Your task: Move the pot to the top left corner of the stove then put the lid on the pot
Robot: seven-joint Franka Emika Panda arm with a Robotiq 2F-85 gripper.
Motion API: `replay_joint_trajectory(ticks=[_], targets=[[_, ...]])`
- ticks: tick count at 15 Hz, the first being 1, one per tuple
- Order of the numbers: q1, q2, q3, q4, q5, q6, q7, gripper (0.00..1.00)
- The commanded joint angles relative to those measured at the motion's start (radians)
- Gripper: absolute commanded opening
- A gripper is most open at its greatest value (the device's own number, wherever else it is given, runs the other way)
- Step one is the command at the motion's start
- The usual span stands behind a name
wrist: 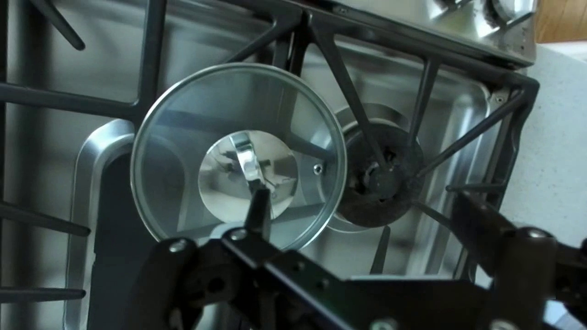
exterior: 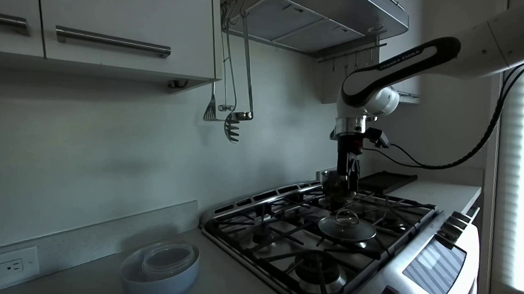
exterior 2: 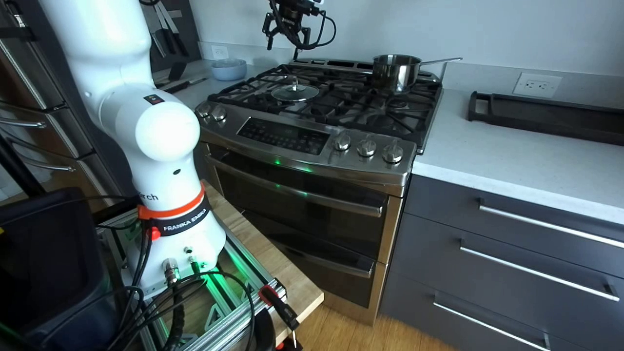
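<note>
The steel pot (exterior 2: 396, 75) stands on the grates at the back right of the stove (exterior 2: 229, 127) in an exterior view, its long handle pointing right. It also shows in an exterior view (exterior: 329, 179), partly hidden behind my gripper (exterior: 350, 183). The round glass lid (exterior 2: 295, 92) with a silvery loop handle lies on the grates toward the front left, apart from the pot; it also shows in an exterior view (exterior: 346, 227). In the wrist view my gripper (wrist: 364, 201) is open and empty, with one finger overlapping the lid (wrist: 183, 151) in the picture, raised above the stove.
A pale bowl with a dish inside (exterior: 159, 279) stands on the counter beside the stove. A black griddle tray (exterior 2: 546, 117) lies on the counter on the stove's opposite side. Utensils (exterior: 238, 115) and a range hood (exterior: 318, 25) hang above.
</note>
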Motion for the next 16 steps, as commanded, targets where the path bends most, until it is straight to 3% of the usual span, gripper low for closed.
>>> replay_joint_trajectory(ticks=[1, 9, 16], targets=[[0.019, -0.02, 0.01, -0.067, -0.075, 0.044, 0.025, 1.0], [0.047, 0.003, 0.031, -0.116, -0.239, 0.138, 0.097, 1.0], [0.048, 0.015, 0.031, -0.162, -0.253, 0.257, 0.148, 1.0]])
